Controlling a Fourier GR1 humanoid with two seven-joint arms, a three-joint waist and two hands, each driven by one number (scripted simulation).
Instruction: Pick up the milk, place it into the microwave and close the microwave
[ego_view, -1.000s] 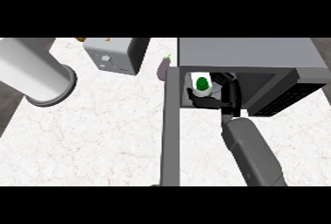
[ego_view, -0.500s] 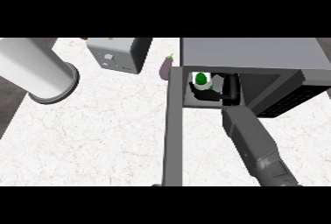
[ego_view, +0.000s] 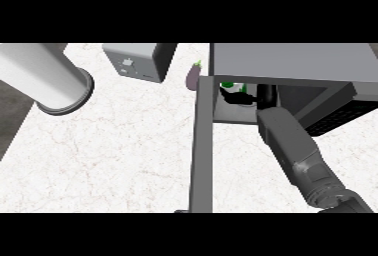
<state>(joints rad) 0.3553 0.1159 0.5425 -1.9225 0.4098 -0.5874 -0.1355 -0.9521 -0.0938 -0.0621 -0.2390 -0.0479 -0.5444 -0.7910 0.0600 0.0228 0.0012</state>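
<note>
Reaching into the open microwave (ego_view: 295, 62), my right hand (ego_view: 240, 98) has its fingers (ego_view: 230, 95) curled round the milk (ego_view: 227, 85), which sits inside the cavity near its left wall. Door (ego_view: 203, 150) swung wide open. Eggplant (ego_view: 193, 76) and toaster (ego_view: 136, 61) on the bench (ego_view: 111, 150). Left hand unseen.

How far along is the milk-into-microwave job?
Pick-up looks done: the right hand is inside the microwave, its fingers curled round the milk, of which only the green top shows. In hand: setting it down; release isn't visible yet. Left: withdraw the arm and close the door, which stands wide open, edge-on. The left hand isn't in view.
</note>
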